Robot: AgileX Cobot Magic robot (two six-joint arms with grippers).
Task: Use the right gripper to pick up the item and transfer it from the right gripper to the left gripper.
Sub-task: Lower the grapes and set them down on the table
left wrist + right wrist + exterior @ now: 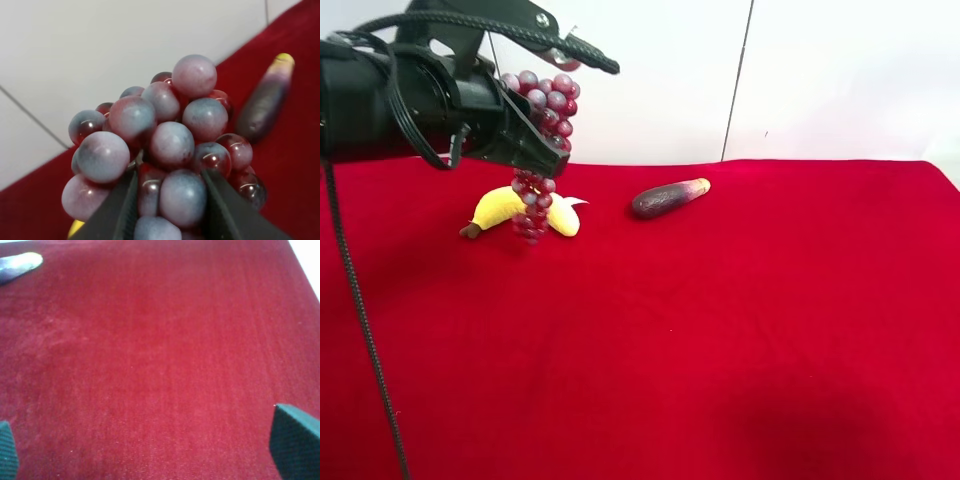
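The left gripper (169,176) is clamped on the grapes (170,145), its two black jaws pressing the bunch from either side about midway along. In the high view this gripper (535,140) is on the arm at the left, and it holds the grapes (548,100) off the cloth (720,330). The bunch's long axis is close to upright, with the broad end up and the tapered end pointing down. That lower end hangs in front of the banana (500,208); whether they touch cannot be told. The eggplant (665,198) lies apart from them on the cloth.

The right gripper (150,445) is spread wide over bare cloth with nothing between its pads. The eggplant's pale tip (20,265) shows at the edge of its wrist view.
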